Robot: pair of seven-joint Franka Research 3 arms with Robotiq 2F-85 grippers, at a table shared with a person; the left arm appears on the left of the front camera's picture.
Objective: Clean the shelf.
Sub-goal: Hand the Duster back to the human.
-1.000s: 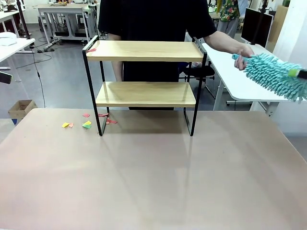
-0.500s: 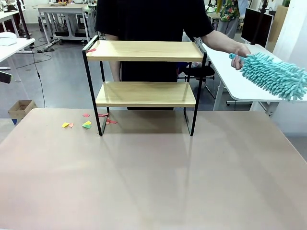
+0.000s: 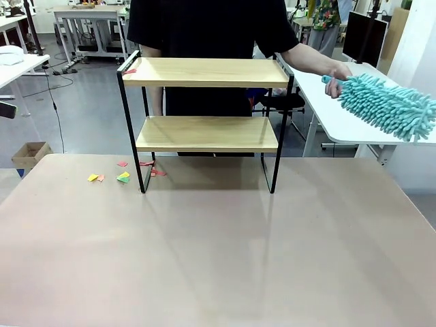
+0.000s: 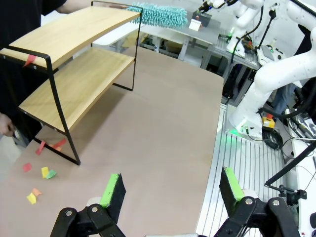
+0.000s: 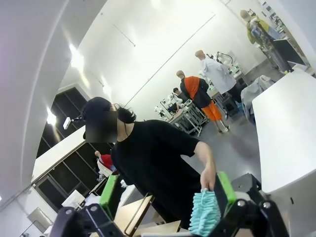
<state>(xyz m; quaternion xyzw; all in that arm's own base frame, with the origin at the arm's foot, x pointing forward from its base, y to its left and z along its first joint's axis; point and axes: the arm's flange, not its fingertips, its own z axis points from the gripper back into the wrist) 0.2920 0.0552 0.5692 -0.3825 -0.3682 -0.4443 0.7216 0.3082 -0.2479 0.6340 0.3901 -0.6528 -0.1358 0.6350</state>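
While the shelf (image 3: 206, 116) stands at the far side of the beige tabletop (image 3: 218, 252), its four black legs planted on the surface, both wooden boards appear bare apart from a small red scrap (image 3: 130, 70) at the left end of the upper board. Coloured paper scraps (image 3: 122, 176), yellow, green, pink and red, lie scattered on the tabletop by the shelf's front left leg, some just under the lower board. A person in a black shirt (image 3: 211, 27) stands directly behind the shelf; the person's hand (image 3: 336, 73) reaches out to the picture's right and grips the handle of a teal chenille duster (image 3: 388, 105), whose fluffy head hangs over a white desk (image 3: 334, 116) well apart from the shelf. In the left wrist view, the left gripper (image 4: 170, 190) hovers above the near table edge with jaws spread wide and nothing between the green pads; the shelf (image 4: 69, 64) lies ahead at upper left, scraps (image 4: 39, 177) beside its leg. In the right wrist view, the right gripper (image 5: 165, 195) is raised and aimed toward the person, jaws fully apart and empty; the duster (image 5: 202, 213) shows beyond them, in the person's hand (image 5: 207, 180).
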